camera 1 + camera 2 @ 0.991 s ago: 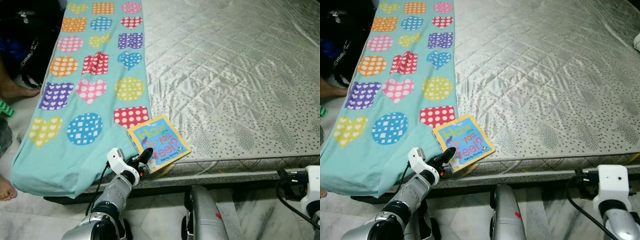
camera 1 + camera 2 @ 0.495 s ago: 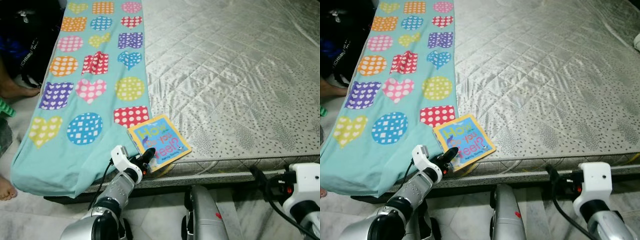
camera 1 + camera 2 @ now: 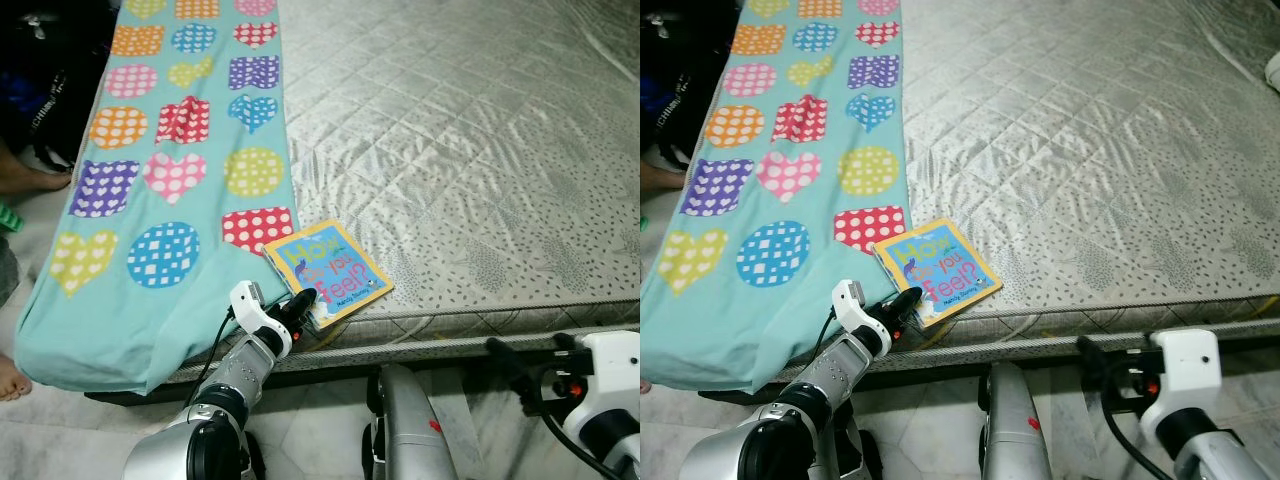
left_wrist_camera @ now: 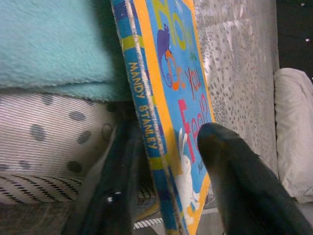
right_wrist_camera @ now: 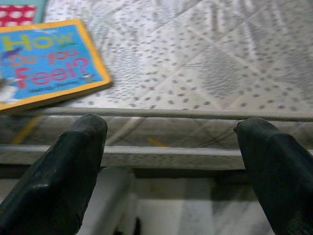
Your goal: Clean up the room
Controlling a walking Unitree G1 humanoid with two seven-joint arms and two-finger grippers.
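Note:
A children's board book [image 3: 330,270], yellow-edged with a blue cover reading "How Do You Feel?", lies at the front edge of the grey quilted mattress [image 3: 470,150]. One corner rests against the teal blanket [image 3: 150,200]. My left gripper [image 3: 300,306] reaches up from below the bed edge and is shut on the book's near corner. In the left wrist view, one finger [image 4: 230,176] presses on the cover and the other sits under the spine. My right gripper [image 5: 171,132] hangs open low at the right, in front of the mattress side, apart from the book [image 5: 46,61].
The teal blanket, patterned with hearts and dots, lies along the bed's left side and hangs over the front edge, ending above the floor. A person's bare feet [image 3: 28,182] stand left of it on the marble floor. A dark bag [image 3: 50,60] sits at the far left. My own leg [image 3: 400,420] is below.
The book has slid a little to the right along the mattress edge with my left gripper on its corner. My right gripper has swung inward to the left. The camera tilted slightly.

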